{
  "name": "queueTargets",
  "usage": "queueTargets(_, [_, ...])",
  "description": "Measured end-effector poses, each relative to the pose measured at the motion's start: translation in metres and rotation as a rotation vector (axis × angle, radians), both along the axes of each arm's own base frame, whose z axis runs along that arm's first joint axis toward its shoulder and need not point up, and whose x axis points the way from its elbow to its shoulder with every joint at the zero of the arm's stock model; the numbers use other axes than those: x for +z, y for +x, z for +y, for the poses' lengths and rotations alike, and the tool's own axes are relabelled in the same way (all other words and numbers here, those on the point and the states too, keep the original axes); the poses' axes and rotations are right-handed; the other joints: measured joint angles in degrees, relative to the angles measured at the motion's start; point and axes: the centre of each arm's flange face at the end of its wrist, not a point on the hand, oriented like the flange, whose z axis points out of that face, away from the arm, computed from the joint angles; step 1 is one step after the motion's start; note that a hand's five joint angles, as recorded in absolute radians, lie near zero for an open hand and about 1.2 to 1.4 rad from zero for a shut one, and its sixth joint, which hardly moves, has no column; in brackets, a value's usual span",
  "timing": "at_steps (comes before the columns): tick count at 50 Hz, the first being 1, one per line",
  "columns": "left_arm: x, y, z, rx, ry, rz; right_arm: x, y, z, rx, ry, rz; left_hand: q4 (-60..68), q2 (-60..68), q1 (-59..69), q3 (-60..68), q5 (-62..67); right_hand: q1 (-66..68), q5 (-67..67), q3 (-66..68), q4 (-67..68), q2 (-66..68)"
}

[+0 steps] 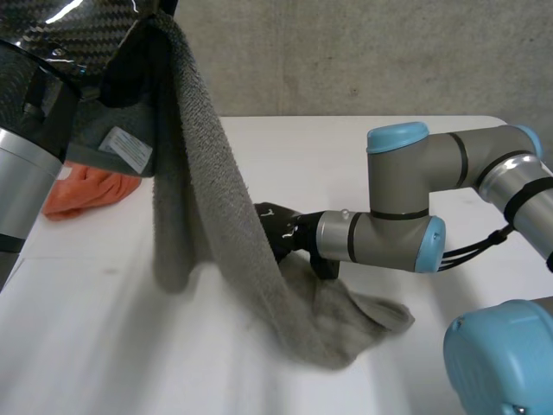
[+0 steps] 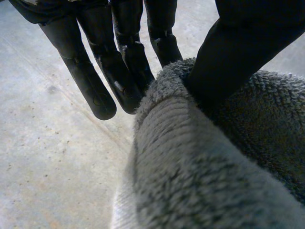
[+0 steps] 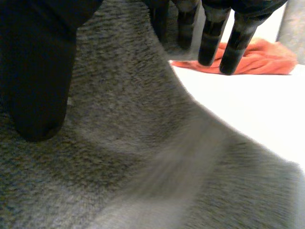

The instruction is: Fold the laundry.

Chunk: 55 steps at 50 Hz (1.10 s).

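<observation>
**A:** Head view first. Where is the laundry?

**B:** The grey towel (image 1: 216, 251) hangs from the left hand (image 1: 130, 69), which is raised in the upper left of the frame. It slopes down to the lower centre, where its end lies crumpled on the white table (image 1: 328, 147). A white label (image 1: 127, 149) shows on it near the top. An orange cloth (image 1: 86, 190) lies bunched at the left edge, behind the towel.

**A:** And the other arm?

**B:** The right arm (image 1: 406, 186) reaches in from the right edge. The right hand (image 1: 281, 232) is in mid-frame, up against the towel's hanging side.

**A:** Left wrist view?

**B:** The left hand's thumb (image 2: 238, 52) presses into a thick fold of the grey towel (image 2: 200, 167). The fingers (image 2: 97, 90) are straight on the fold's other side, and the one nearest the thumb goes behind the fold. The towel is pinched between them. Grey concrete (image 2: 47, 152) lies beyond.

**A:** Right wrist view?

**B:** The right hand is spread wide. The thumb (image 3: 38, 76) rests its tip on the grey towel (image 3: 143, 152). The fingers (image 3: 236, 43) are straight and well apart from the thumb, out past the towel's edge, gripping nothing. Beyond the fingertips the orange cloth (image 3: 267, 59) lies on the white table (image 3: 248, 109).
</observation>
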Motion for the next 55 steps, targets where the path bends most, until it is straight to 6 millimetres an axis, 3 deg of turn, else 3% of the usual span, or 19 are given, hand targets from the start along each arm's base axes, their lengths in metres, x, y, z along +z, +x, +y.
queueTargets(1, [-0.001,-0.001,0.000,-0.003,0.001,-0.002,-0.001,0.001,0.001,0.003,0.002,-0.001,0.0,0.0,0.0,0.0,0.0,13.0,11.4,12.3,12.1,13.5])
queueTargets(3, [-0.002,-0.002,-0.002,-0.004,0.005,-0.008,0.000,0.004,-0.003,-0.012,-0.012,-0.006,0.0,0.0,0.0,0.0,0.0,25.0,22.8,24.4,24.0,26.1])
queueTargets(4, [-0.003,-0.002,-0.003,-0.004,0.007,-0.009,0.001,0.005,-0.005,-0.025,-0.022,-0.008,0.0,0.0,0.0,0.0,0.0,38.1,38.1,40.7,40.3,42.6])
queueTargets(9, [-0.009,-0.005,-0.014,0.007,0.024,-0.021,0.022,0.004,-0.044,-0.234,-0.162,-0.045,0.0,0.0,0.0,0.0,0.0,41.4,47.9,52.1,51.7,52.2])
queueTargets(13, [-0.013,-0.009,-0.041,0.051,0.032,-0.042,0.079,-0.021,-0.098,-0.535,-0.373,-0.156,0.0,0.0,0.0,0.0,0.0,41.4,48.2,52.5,52.4,52.2])
queueTargets(17, [-0.012,-0.010,-0.063,0.096,0.018,-0.056,0.125,-0.040,-0.116,-0.663,-0.491,-0.245,0.0,0.0,0.0,0.0,0.0,41.4,48.9,52.5,52.4,52.2])
queueTargets(18, [-0.008,-0.011,-0.077,0.125,0.000,-0.063,0.156,-0.051,-0.120,-0.717,-0.559,-0.303,0.0,0.0,0.0,0.0,0.0,41.4,49.0,52.5,52.4,52.2])
queueTargets(23, [0.010,-0.015,-0.107,0.186,-0.071,-0.048,0.227,-0.074,-0.111,-0.801,-0.698,-0.418,0.0,0.0,0.0,0.0,0.0,41.4,49.0,52.5,52.5,52.2])
queueTargets(28, [0.021,-0.020,-0.126,0.230,-0.123,-0.009,0.258,-0.091,-0.096,-0.824,-0.756,-0.412,0.0,0.0,0.0,0.0,0.0,41.4,49.0,52.5,52.5,52.2])
queueTargets(32, [0.008,-0.027,-0.137,0.236,-0.107,-0.007,0.246,-0.097,-0.086,-0.803,-0.746,-0.303,0.0,0.0,0.0,0.0,0.0,41.4,49.5,52.5,52.5,52.2])
queueTargets(34, [-0.010,-0.032,-0.141,0.230,-0.069,-0.027,0.227,-0.099,-0.082,-0.782,-0.725,-0.212,0.0,0.0,0.0,0.0,0.0,41.4,49.5,52.5,52.5,52.2])
queueTargets(38, [-0.054,-0.041,-0.144,0.211,0.028,-0.086,0.182,-0.102,-0.073,-0.736,-0.674,-0.041,0.0,0.0,0.0,0.0,0.0,41.4,49.5,52.5,52.5,52.5])
queueTargets(42, [-0.109,-0.049,-0.139,0.183,0.159,-0.171,0.122,-0.107,-0.061,-0.672,-0.591,0.145,0.0,0.0,0.0,0.0,0.0,41.4,49.5,52.5,52.5,52.5])
queueTargets(43, [-0.115,-0.049,-0.138,0.180,0.173,-0.181,0.116,-0.108,-0.060,-0.666,-0.582,0.161,0.0,0.0,0.0,0.0,0.0,41.4,49.5,52.5,52.5,52.5])
queueTargets(44, [-0.133,-0.050,-0.134,0.172,0.217,-0.210,0.094,-0.110,-0.055,-0.642,-0.549,0.220,0.0,0.0,0.0,0.0,0.0,41.4,49.5,52.5,52.5,52.5])
queueTargets(50, [-0.176,-0.048,-0.119,0.154,0.327,-0.286,0.040,-0.118,-0.041,-0.592,-0.460,0.353,0.0,0.0,0.0,0.0,0.0,41.4,49.5,52.5,52.5,52.5])
queueTargets(52, [-0.183,-0.046,-0.114,0.151,0.348,-0.300,0.031,-0.122,-0.040,-0.592,-0.444,0.371,0.0,0.0,0.0,0.0,0.0,33.8,41.7,43.4,43.0,43.2])
queueTargets(53, [-0.188,-0.044,-0.110,0.148,0.365,-0.310,0.023,-0.125,-0.039,-0.597,-0.432,0.382,0.0,0.0,0.0,0.0,0.0,18.1,24.9,26.0,25.8,24.4])
queueTargets(55, [-0.190,-0.043,-0.107,0.146,0.372,-0.315,0.020,-0.128,-0.039,-0.606,-0.427,0.385,0.0,0.0,0.0,0.0,0.0,18.1,24.9,26.0,25.8,24.4])
